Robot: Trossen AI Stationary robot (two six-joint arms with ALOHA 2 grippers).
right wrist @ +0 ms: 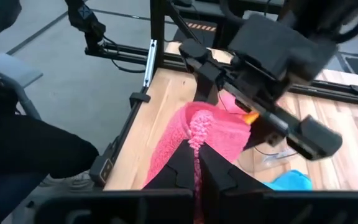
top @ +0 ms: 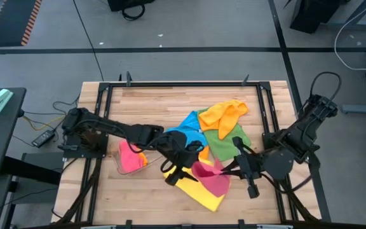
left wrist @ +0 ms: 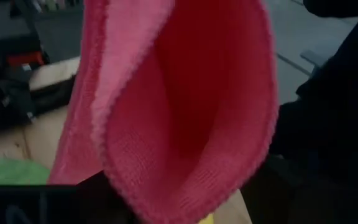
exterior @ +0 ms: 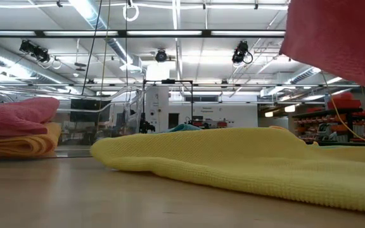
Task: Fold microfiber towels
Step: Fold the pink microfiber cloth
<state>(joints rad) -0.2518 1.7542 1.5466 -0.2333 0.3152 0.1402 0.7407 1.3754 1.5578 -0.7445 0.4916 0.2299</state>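
A pink towel [top: 213,181] hangs between my two grippers, above a yellow towel [top: 196,193] that lies flat on the table. My left gripper [top: 182,166] is at the pink towel's left end and my right gripper [top: 229,166] at its right end, the right one shut on it, the left one still closing. In the low view the pink towel [exterior: 341,31] hangs clear above the yellow towel [exterior: 246,155]. The pink towel fills the left wrist view [left wrist: 185,112]. Blue [top: 186,130], orange [top: 224,114] and green [top: 226,145] towels lie crumpled behind. My left gripper is closing on the pink towel at a folded-over part [left wrist: 166,186]. The cloth itself hides the fingers and the exact place. The towel is lifted clear of the table. My right gripper pinches a bunched edge of the pink towel [right wrist: 197,127] between its two fingers [right wrist: 219,177]. The fingers come slanting down from the table's right side. The cloth runs away from them toward my left gripper [right wrist: 229,87], slack and off the table.
A clear tray [top: 121,166] at the table's left holds a folded pink towel [exterior: 18,114] on a folded orange one [exterior: 18,145]. A black frame [top: 183,84] rims the wooden table. A person's dark-clothed leg [right wrist: 36,155] shows beyond the near edge.
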